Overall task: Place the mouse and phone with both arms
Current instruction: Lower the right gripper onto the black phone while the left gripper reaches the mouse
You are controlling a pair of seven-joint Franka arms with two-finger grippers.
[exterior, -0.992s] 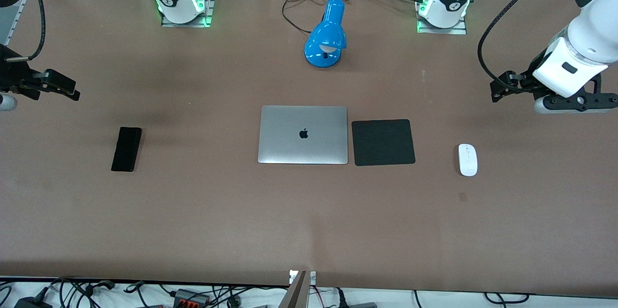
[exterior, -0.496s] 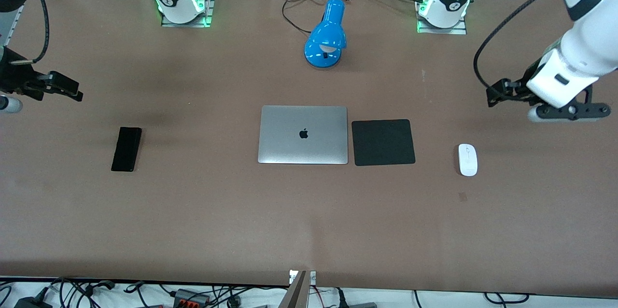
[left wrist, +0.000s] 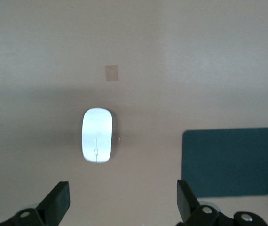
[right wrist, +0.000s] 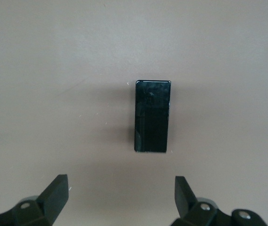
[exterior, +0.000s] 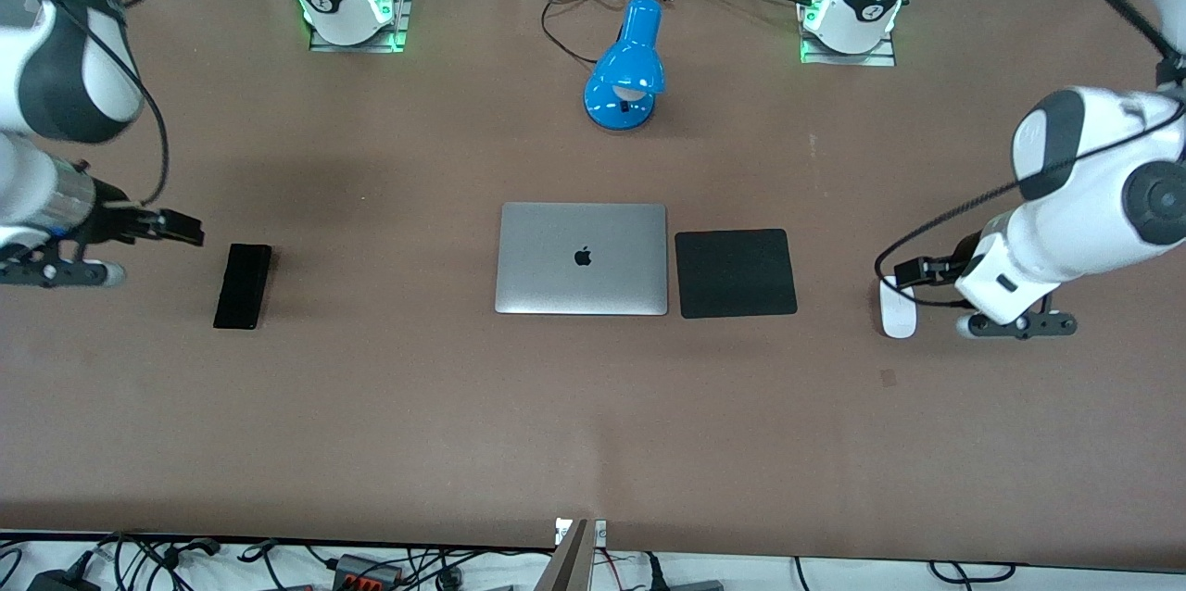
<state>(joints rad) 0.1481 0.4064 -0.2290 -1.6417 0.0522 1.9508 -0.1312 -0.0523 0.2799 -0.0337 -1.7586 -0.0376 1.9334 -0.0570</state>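
Table [exterior: 371,406]: brown, long. Laptop [exterior: 581,258] closed at centre, mousepad [exterior: 735,273] just beside it toward the left arm's end.

Left gripper [exterior: 913,270] over the mouse [exterior: 898,313], fingers [left wrist: 56,202] spread wide, nothing held. Mouse flat near the left arm's end edge.

Right gripper [exterior: 181,228] just beside the phone [exterior: 243,285], fingers [right wrist: 183,190] apart, empty. Phone flat near the right arm's end edge.

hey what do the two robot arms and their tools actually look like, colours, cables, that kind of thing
Both are bulky glossy white jointed arms with dark grey joint bands: the left arm and the right arm. A thin black cable loops along each. Their white bases sit on metal plates lit by green lights. The left tool and the right tool are matte black, each with two wedge-shaped fingers.
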